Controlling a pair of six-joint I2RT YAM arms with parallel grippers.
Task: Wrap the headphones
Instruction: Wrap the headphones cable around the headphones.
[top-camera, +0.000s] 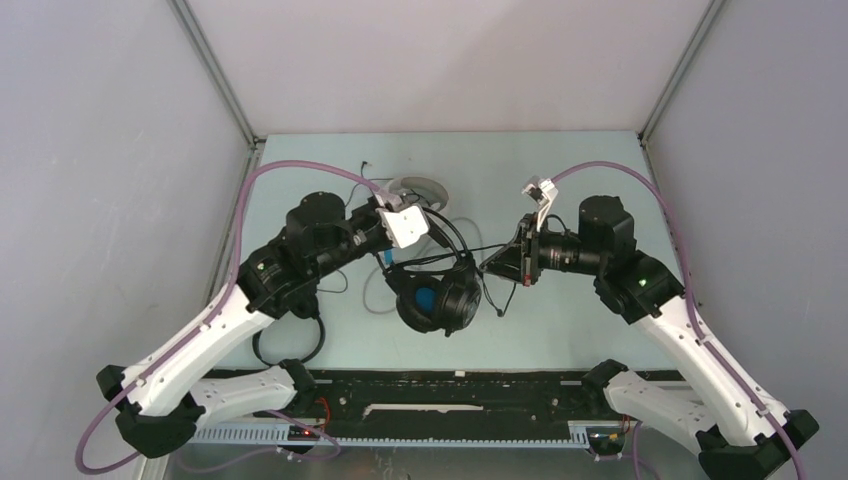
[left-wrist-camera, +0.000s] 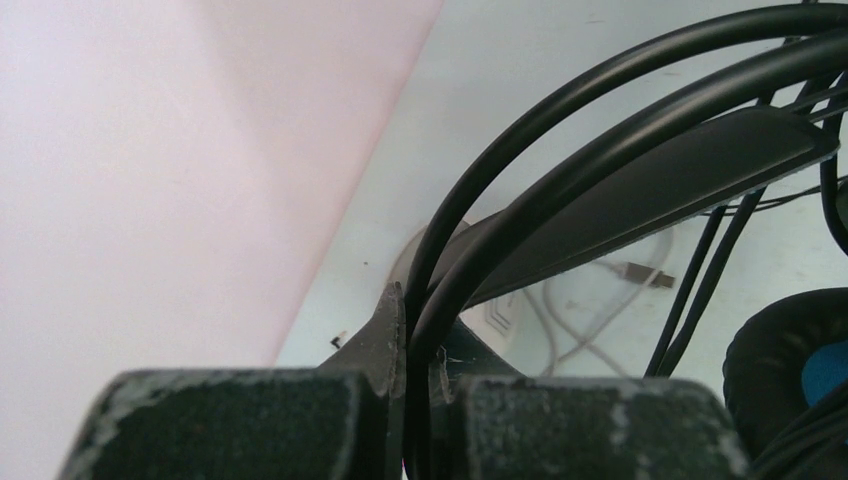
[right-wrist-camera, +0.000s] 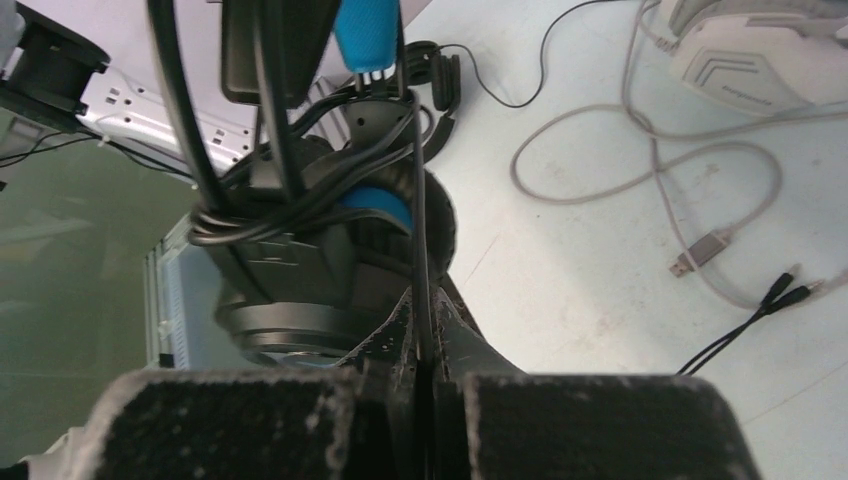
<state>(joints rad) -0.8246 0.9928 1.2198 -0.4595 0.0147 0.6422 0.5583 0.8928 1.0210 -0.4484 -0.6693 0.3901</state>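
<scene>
Handling assessment: the bulky black over-ear headphones with blue accents (top-camera: 437, 300) look the heaviest item present. Their padded cups are soft. The twin black arch rods (left-wrist-camera: 560, 115) of the headband are stiff and smooth, so they may slide in a grip. The thin black cable (right-wrist-camera: 420, 210) is limp and light, and is liable to spring off its coils if tension drops. Best holds, in my judgement, are the arch for the body and the cable a little way from the cups for winding.

Position: the headphones hang over mid-table between both arms, cups held up in the air, well above the pale table top (top-camera: 560, 330). Left gripper (left-wrist-camera: 418, 345) is clamped tight on one arch rod. Right gripper (right-wrist-camera: 428, 320) is pinched closed on the cable, just beside the cups, where several turns lie around the yoke. Large white-grey over-ear headphones (right-wrist-camera: 760, 50) with loose grey cable (right-wrist-camera: 640, 170) lie apart, unwrapped.
</scene>
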